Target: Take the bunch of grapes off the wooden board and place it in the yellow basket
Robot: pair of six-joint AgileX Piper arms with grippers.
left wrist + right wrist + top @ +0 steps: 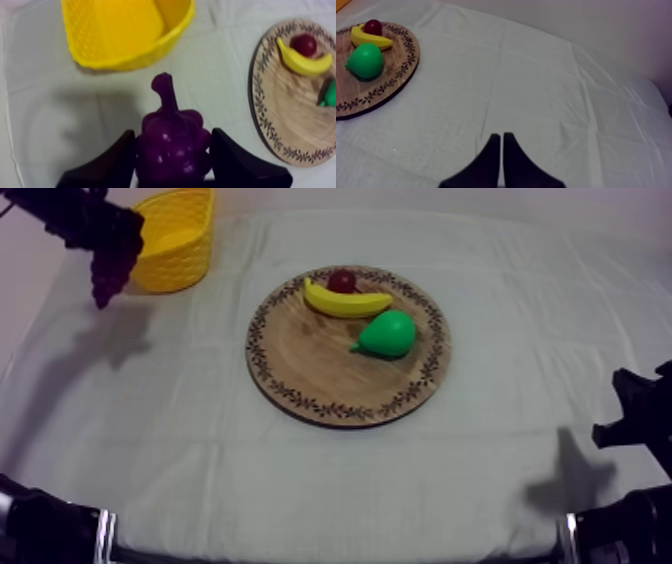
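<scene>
Left gripper [173,134] grips the purple toy bunch of grapes [172,150], clear of the round wooden board [280,110] and hanging over the grey-white cloth [100,115] just short of the yellow latticed basket [125,55]. Carry it past the near rim, centre it, then release low. Your right gripper [501,140] sits closed, empty.

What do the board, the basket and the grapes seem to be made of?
The board looks like matt wood: grain lines show. The basket is probably plastic: bright yellow, perforated wall. The grapes are probably moulded plastic: smooth, one piece, faint sheen.
</scene>
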